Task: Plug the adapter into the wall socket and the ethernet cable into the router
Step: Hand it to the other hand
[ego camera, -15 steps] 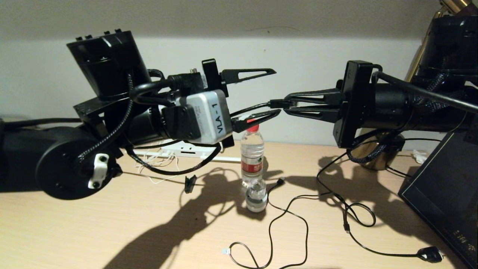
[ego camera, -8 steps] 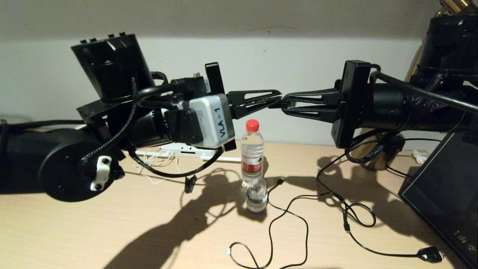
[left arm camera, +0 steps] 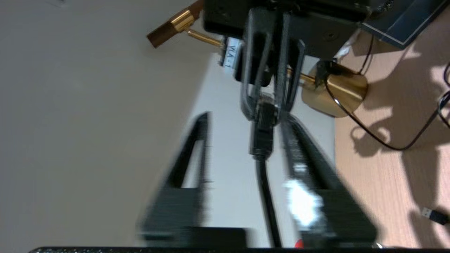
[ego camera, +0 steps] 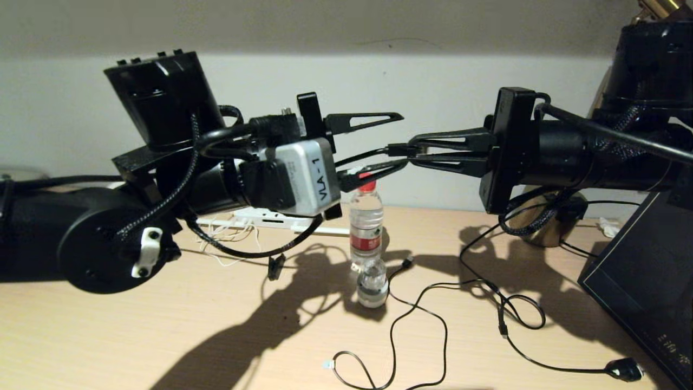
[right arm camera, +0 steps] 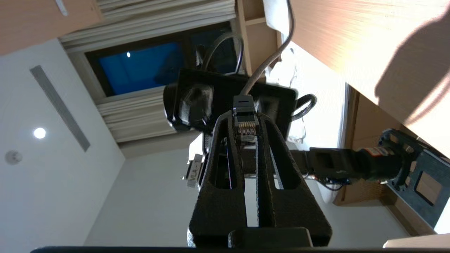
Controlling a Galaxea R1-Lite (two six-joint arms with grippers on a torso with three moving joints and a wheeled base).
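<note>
My right claw is pinching the ethernet cable by its plug body, held in mid-air well above the tabletop, over the water bottle. My left claw faces it tip to tip, fingers spread, one above and one below the cable, touching nothing. In the right wrist view the plug sits between my right fingertips with its gold contacts facing the camera. The plug's long axis runs level, in line with my right claw; the cord end points toward my left arm and the cord trails off between my left claw's fingers. Handling, my guess: light, hard small plug, brittle latch tab, cord limp and draggy, so grip the boot and plug body, not the cord, and keep the tab free. Router lies flat at the back of the tabletop behind my left arm. Other black cables loop on the tabletop. Adapter and socket not identifiable.
</note>
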